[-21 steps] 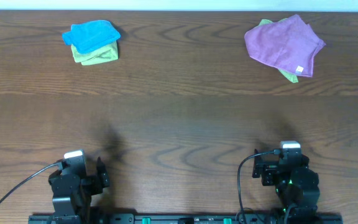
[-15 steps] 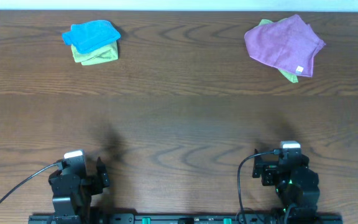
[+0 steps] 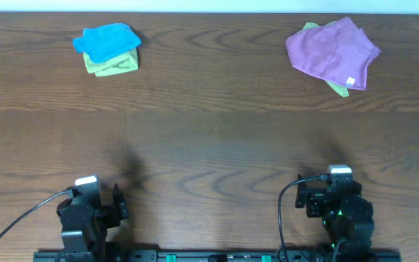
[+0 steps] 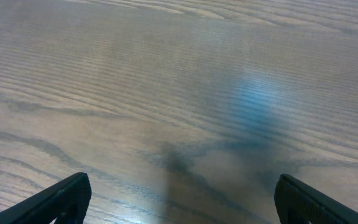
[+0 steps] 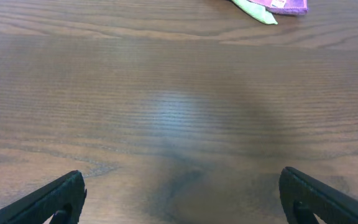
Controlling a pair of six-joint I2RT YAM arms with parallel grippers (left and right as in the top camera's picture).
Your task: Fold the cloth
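Crumpled cloth [image 3: 332, 49] lies far right on tabletop [image 3: 209, 145] atop a green cloth [image 3: 338, 89], well apart from left end effector [image 4: 182, 202] and right end effector [image 5: 182, 199], both spread wide, empty, parked near edge, likely pre-reach.

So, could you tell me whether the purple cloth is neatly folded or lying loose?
Loose, not neatly folded: the purple cloth lies rumpled with an uneven outline, draped over a lime-green cloth.

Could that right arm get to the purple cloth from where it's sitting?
Probably yes: the purple cloth lies straight ahead of the right gripper, open, with only bare table between. It sits far off, though, on a lime-green cloth.
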